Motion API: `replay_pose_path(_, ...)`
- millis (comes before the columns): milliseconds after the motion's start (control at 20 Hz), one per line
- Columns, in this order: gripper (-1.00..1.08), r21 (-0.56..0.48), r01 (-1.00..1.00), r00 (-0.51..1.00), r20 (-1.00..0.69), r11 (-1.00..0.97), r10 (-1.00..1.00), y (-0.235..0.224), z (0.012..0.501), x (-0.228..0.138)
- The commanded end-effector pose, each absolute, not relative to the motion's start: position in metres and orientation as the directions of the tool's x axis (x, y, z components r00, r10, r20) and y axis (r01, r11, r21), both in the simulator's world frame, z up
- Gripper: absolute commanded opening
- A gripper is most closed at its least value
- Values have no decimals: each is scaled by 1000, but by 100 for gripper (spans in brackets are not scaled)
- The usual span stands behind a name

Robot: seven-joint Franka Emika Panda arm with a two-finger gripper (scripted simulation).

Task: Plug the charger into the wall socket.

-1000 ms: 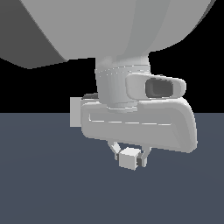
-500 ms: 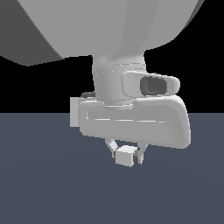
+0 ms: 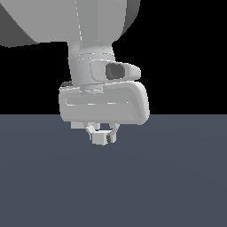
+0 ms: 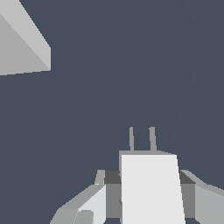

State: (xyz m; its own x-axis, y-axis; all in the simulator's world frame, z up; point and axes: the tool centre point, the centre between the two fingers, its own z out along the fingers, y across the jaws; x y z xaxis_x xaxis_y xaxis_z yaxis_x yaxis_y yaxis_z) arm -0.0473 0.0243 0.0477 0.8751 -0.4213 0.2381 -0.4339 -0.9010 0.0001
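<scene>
The charger (image 3: 99,138) is a small white cube held above the dark floor, with my gripper (image 3: 101,134) shut on it under the big pale hand. In the wrist view the charger (image 4: 151,188) fills the gap between my fingers (image 4: 92,204), and its two thin prongs (image 4: 131,139) stick out ahead. The wall socket (image 4: 22,43) shows there as a pale-grey block at the frame's corner, well off to the side of the prongs and apart from them. I cannot make out the socket in the exterior view.
A dark blue-grey floor (image 3: 168,177) spreads under the hand. The arm's large pale body (image 3: 53,22) fills the upper part of the exterior view.
The hand has moved toward the exterior view's left with the charger still gripped. The pale block that showed beside the hand's left edge is now mostly covered.
</scene>
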Motion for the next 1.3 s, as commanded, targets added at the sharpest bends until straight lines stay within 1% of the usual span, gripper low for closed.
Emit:
replay_pose_path(0, -100, 0, -410, 886, 239, -912, -398, 46, 61, -35)
replay_pose_path(300, -100, 0, -358, 907, 239, -934, -348, 92, 86, -11)
replay_pose_path(550, -100, 0, -333, 916, 238, -943, -323, 115, 98, 0)
replay_pose_path(800, -100, 0, -323, 919, 238, -946, -314, 123, 102, 4)
replay_pose_path(1250, -100, 0, -327, 918, 238, -945, -317, 120, 100, 3)
